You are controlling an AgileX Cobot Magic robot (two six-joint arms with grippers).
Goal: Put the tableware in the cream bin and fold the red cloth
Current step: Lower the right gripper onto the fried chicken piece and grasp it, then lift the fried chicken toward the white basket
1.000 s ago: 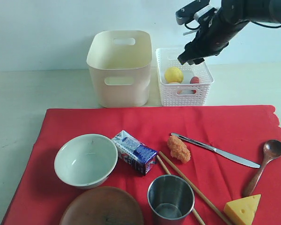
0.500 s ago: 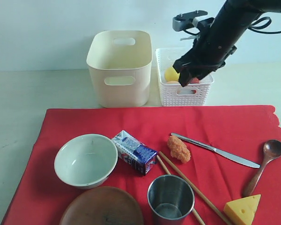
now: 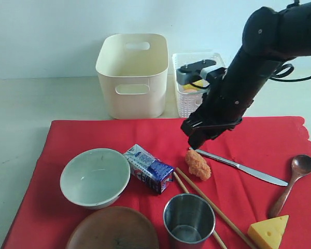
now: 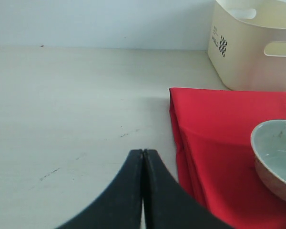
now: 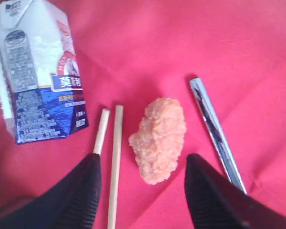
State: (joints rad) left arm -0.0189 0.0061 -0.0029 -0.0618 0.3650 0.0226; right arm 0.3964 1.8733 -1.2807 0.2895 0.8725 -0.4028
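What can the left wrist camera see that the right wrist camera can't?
Only the left wrist view shows the tall cream plastic bin, the pale greenish-white bowl, the pale table top and the shut black left hand. Only the right wrist view shows the blue milk carton, the two wooden chopsticks, the orange crumbed food piece, the silver knife and the open black right hand. Both show the bright red cloth.
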